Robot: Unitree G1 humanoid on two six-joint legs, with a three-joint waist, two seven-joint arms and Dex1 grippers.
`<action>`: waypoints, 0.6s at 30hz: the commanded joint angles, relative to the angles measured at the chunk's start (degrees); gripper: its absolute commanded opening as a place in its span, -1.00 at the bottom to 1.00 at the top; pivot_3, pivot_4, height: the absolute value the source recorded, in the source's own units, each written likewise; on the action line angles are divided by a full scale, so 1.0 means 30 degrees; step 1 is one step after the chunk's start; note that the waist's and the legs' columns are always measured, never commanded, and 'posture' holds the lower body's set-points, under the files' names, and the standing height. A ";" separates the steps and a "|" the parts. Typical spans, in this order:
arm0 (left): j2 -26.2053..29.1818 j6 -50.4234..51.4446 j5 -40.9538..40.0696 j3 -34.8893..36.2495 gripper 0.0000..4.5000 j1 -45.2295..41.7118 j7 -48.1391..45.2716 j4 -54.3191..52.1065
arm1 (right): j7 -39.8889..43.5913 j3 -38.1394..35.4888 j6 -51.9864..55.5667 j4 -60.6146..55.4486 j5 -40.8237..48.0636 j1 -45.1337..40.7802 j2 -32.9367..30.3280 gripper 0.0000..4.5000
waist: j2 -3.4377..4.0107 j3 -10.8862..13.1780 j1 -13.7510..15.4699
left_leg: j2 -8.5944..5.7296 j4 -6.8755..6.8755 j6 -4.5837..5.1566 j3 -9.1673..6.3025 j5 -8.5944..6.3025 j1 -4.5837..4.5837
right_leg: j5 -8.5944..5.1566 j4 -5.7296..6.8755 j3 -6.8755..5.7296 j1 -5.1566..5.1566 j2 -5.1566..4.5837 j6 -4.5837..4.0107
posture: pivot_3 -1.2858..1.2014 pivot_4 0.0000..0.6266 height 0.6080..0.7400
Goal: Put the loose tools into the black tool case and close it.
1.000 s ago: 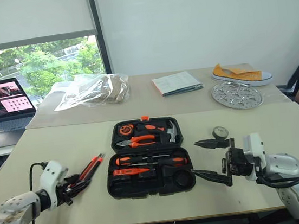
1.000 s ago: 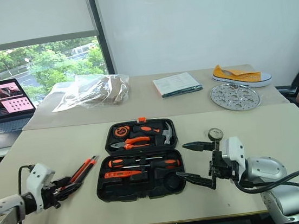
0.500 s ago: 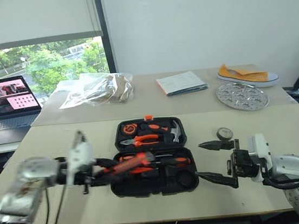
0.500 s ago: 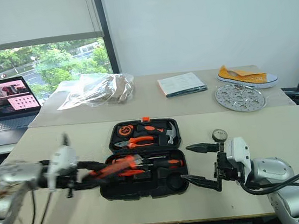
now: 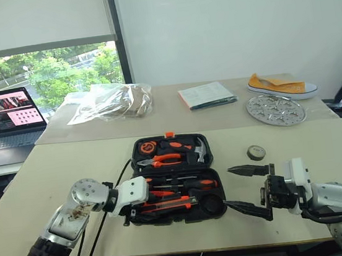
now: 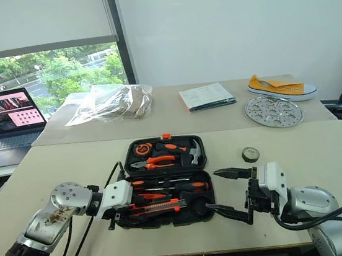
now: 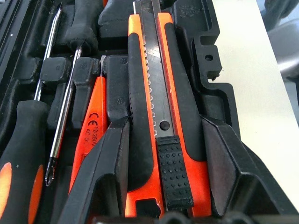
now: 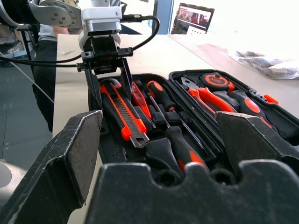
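The black tool case (image 5: pixel 182 219) lies open in the middle of the near table. Two orange-and-black screwdrivers (image 5: pixel 187 185) and the small orange tester screwdriver (image 7: pixel 91 126) rest in its front half. My left gripper (image 5: pixel 138 207) reaches in from the case's left side, shut on the long orange-and-black utility knife (image 7: pixel 159 93), which lies low along the front slots. Its fingers (image 7: pixel 107 177) press both sides of the handle. The dark tape roll (image 5: pixel 256 152) sits on the table right of the case. My right gripper (image 5: pixel 228 186) hovers open at the case's right end, holding nothing.
Orange-handled pliers (image 5: pixel 159 162), a hammer (image 5: pixel 200 149) and a tape measure (image 5: pixel 145 148) fill the case's far half. On the back table are a plastic bag (image 5: pixel 108 101), a booklet (image 5: pixel 207 94), a metal disc (image 5: pixel 275 109) and a yellow shoe (image 5: pixel 281 86); a laptop stands on a separate surface to the left.
My left gripper lifted the utility knife from the table left of the case, swung it right, rolled, and brought it down onto the case's front row. The right gripper stayed put.
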 commanded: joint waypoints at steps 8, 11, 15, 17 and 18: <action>0.1071 -0.1289 0.0648 -0.0449 -0.22 -0.0396 -0.2044 0.1091 | 0.0068 -0.0509 -0.0284 -0.0011 0.0098 -0.0502 -0.0119 1.00 | 0.0001 -0.0001 -0.0146 | 0.0012 0.0008 0.0001 0.0004 0.0000 0.0003 | 0.0000 0.0004 0.0008 0.0000 0.0023 0.0000 | 0.03 -0.52 1.00; 0.1371 -0.0866 0.0780 -0.0584 -0.22 -0.0107 -0.2241 0.0970 | 0.0137 -0.0417 -0.0405 0.0383 -0.0055 -0.0814 -0.0070 1.00 | 0.0001 -0.0001 -0.0287 | 0.0030 0.0008 0.0000 0.0008 0.0000 0.0005 | 0.0000 0.0003 0.0011 -0.0001 0.0040 -0.0001 | 0.03 -0.52 1.00; 0.1182 0.0515 0.0960 -0.0817 0.00 -0.0038 -0.1735 0.0581 | 0.0194 -0.0297 -0.0483 0.0632 -0.0172 -0.1050 -0.0010 1.00 | 0.0004 -0.0003 -0.0342 | 0.0036 0.0000 -0.0004 0.0007 0.0001 0.0013 | -0.0003 0.0003 0.0012 0.0000 0.0051 -0.0005 | 0.03 -0.52 1.00; 0.0953 0.1185 0.0501 -0.0524 0.29 0.0011 -0.1464 0.0191 | 0.0237 -0.0297 -0.0502 0.0723 -0.0196 -0.1111 -0.0002 1.00 | 0.0005 -0.0003 -0.0384 | 0.0036 0.0000 -0.0004 0.0008 0.0002 0.0013 | -0.0003 0.0004 0.0016 0.0000 0.0050 -0.0004 | 0.03 -0.52 1.00; 0.0836 0.1435 0.0039 -0.0274 0.50 0.0050 -0.1481 -0.0058 | 0.0259 -0.0303 -0.0510 0.0753 -0.0202 -0.1124 -0.0003 1.00 | 0.0007 -0.0004 -0.0418 | 0.0036 0.0000 -0.0004 0.0012 0.0002 0.0015 | -0.0002 0.0005 0.0021 0.0000 0.0051 -0.0004 | 0.03 -0.52 1.00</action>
